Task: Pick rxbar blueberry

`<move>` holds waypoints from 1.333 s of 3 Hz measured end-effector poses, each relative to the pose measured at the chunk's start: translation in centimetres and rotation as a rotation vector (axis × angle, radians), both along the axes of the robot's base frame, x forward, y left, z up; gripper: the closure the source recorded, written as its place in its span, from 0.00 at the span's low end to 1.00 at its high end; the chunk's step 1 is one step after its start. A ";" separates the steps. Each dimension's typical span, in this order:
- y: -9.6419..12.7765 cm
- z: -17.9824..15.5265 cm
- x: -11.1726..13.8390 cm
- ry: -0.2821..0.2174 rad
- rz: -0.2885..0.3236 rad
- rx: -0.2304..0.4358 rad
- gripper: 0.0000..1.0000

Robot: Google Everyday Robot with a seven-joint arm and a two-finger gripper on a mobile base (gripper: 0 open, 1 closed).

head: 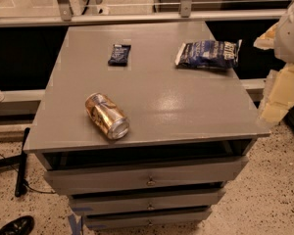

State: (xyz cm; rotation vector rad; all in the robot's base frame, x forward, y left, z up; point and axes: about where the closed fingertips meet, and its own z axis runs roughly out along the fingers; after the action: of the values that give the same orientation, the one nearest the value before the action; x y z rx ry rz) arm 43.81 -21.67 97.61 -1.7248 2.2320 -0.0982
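Rxbar blueberry point(119, 54): lies flat at 11 o'clock on the cabinet top point(152, 97), well apart from the other items; the bare surface around it should allow a descent from above
Chip bag point(208, 54): crinkled, blue and white, flat at 1 o'clock near the far right corner; a distractor, judged too far off to be snagged
Gold can point(107, 115): on its side at 8 o'clock near the front edge, one end toward the camera; being round, a nudge could roll it
Gripper point(280, 89): cream and white parts at 3 o'clock, beyond the right edge, touching nothing; the jaws are spread
Step in hand: reach not yet made, bar untouched
Writing: pale print on bar and bag, none legible; no brand readable on the can
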 end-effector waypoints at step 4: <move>13.4 -4.9 12.4 -0.084 0.050 0.327 0.00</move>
State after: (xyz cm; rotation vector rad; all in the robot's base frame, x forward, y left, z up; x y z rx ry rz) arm 56.18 -8.28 92.67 -1.5665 2.0112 0.1917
